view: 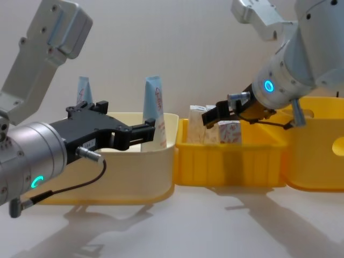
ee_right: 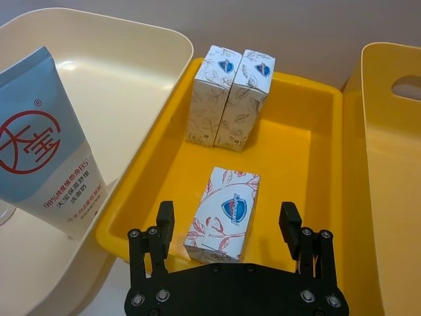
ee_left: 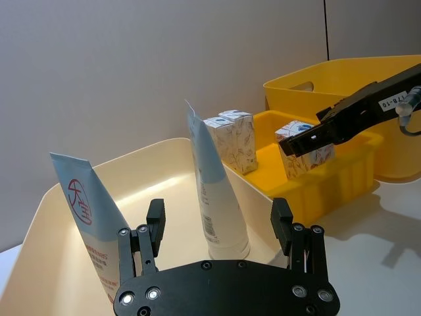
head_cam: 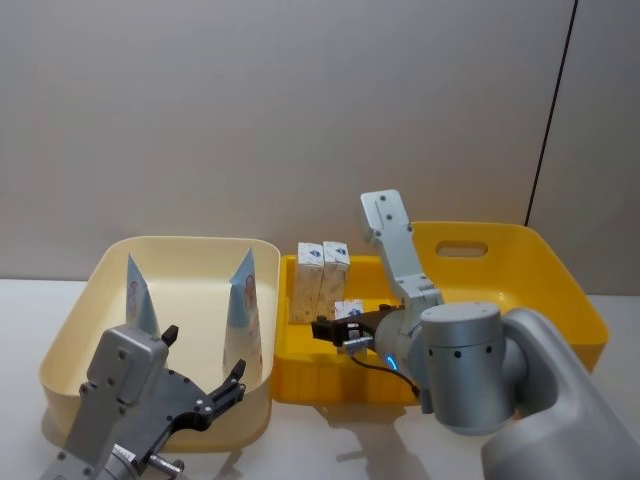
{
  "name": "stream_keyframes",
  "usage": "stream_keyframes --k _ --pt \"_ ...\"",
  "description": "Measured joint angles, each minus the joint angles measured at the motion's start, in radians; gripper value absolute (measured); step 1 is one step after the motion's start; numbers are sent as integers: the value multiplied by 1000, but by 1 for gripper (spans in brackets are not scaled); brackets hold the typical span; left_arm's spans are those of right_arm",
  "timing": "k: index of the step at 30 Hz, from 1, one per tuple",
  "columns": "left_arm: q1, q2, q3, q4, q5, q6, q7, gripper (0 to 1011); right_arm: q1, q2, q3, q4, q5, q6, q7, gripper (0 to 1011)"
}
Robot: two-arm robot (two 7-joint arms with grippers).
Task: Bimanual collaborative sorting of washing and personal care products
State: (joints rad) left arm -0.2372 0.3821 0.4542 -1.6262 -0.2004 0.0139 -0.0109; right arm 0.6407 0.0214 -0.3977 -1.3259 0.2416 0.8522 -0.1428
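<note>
Two pale blue tubes stand upright in the cream bin [head_cam: 70, 330], one at its left [head_cam: 138, 295] and one at its right [head_cam: 243, 310]. Two white cartons [head_cam: 322, 280] stand side by side at the back of the small yellow bin [head_cam: 330, 385]. A third carton [ee_right: 223, 214] stands nearer the front, and my right gripper [ee_right: 227, 222] hangs open over it, one finger on each side without touching. My left gripper [head_cam: 203, 357] is open and empty at the cream bin's front rim, facing the right tube [ee_left: 214, 191].
A larger yellow bin [head_cam: 540, 280] with a handle slot stands right of the small one, touching it. The bins sit in a row on a white table [view: 215, 226], with a grey wall close behind. Bare table lies in front of the bins.
</note>
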Motion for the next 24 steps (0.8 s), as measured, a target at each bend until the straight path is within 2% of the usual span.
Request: stream_keyframes --k 24 --pt "0 0 0 0 0 0 0 1002 9 -35 -1 71 -14 -54 10 1001"
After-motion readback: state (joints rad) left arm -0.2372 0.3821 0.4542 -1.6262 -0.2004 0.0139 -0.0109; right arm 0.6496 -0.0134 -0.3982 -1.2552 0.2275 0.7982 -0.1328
